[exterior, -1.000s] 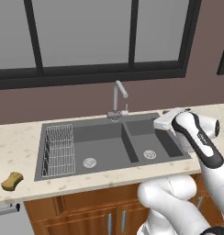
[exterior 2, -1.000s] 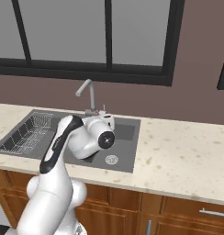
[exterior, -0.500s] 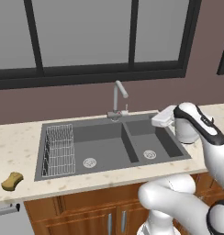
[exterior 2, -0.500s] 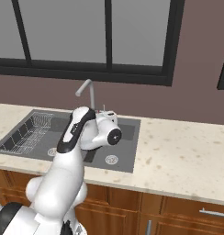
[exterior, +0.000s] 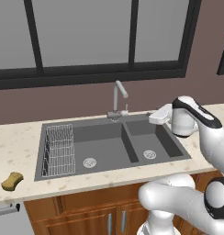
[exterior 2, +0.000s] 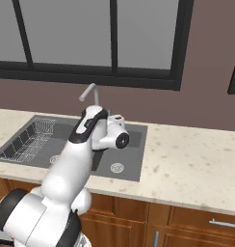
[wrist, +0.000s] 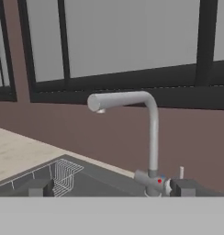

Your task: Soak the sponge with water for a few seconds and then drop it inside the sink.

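The yellow-brown sponge (exterior: 12,181) lies on the counter left of the sink (exterior: 109,170), far from my hand. My gripper (exterior: 154,118) hovers over the back of the right basin and points at the silver faucet (exterior: 117,98). In the hand view the gripper (wrist: 111,188) is open, with nothing between its dark fingertips (wrist: 40,187); the faucet (wrist: 152,137) stands straight ahead, its spout turned left. The water is out of view. From the right base view the hand (exterior 2: 115,119) sits just right of the faucet (exterior 2: 90,91), above the sink (exterior 2: 134,147).
A wire rack (exterior: 58,149) fills the left end of the left basin. Each basin has a round drain (exterior: 149,154). A dark-framed window (exterior: 132,32) and a brown wall rise behind the faucet. Speckled counter (exterior 2: 191,159) stretches right of the sink.
The arm has risen and straightened, and the hand has edged left toward the faucet. The jaws stay just as wide. The sponge has not moved.
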